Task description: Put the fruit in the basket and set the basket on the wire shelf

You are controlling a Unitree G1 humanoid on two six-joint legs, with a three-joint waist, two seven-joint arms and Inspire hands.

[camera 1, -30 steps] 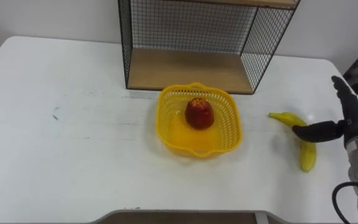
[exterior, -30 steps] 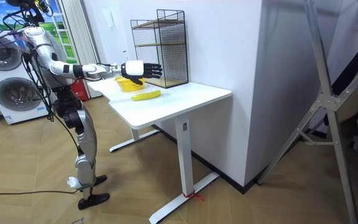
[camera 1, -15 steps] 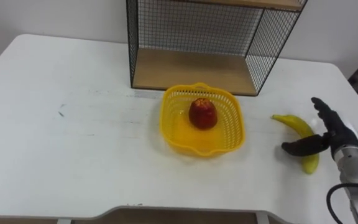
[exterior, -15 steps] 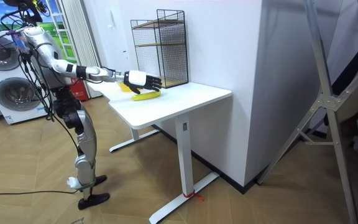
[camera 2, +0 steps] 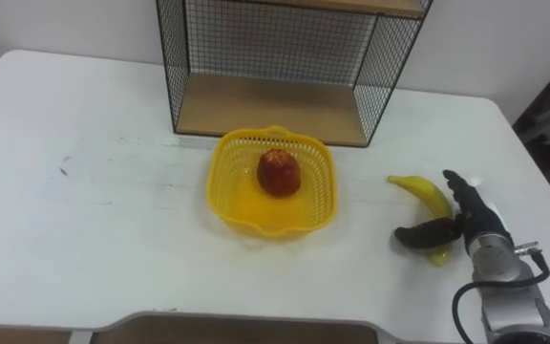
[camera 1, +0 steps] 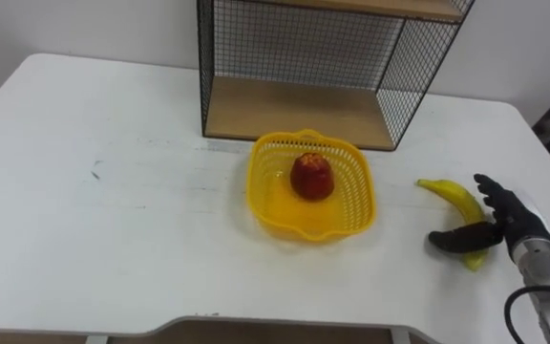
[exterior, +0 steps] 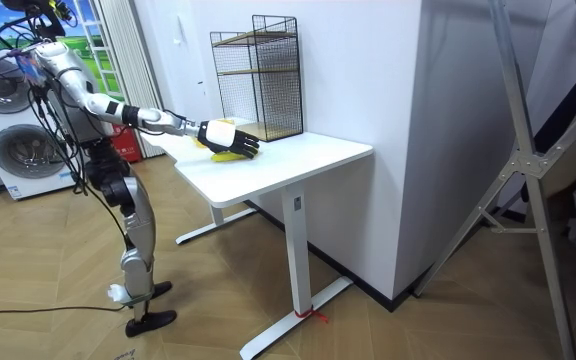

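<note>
On the counter (camera 1: 94,229), right of the basket (camera 1: 273,205), the banana (camera 1: 456,196) lies flat. Its long axis runs diagonally, with the stem end at far-left pointing toward the basket and the wire shelf (camera 1: 294,105), and the other end at near-right toward the counter's front edge. The curve bows outward to the right. The right hand (camera 1: 509,215) comes in from the lower right and sits on the banana's near half: fingers are extended and spread along its right side, and the dark thumb lies across the near end on the left side, so it straddles the fruit without being clenched round it. The banana is on the counter surface, not lifted. The basket is yellow, sits mid-counter just in front of the shelf's open lower bay, and has one red fruit (camera 1: 311,176) upright in its middle. The shelf stands at the back of the counter against the wall. In the room view the robot stands at the counter's end on the room view's left, with its right arm stretched out over the top and its hand down at the banana (exterior: 230,140).
</note>
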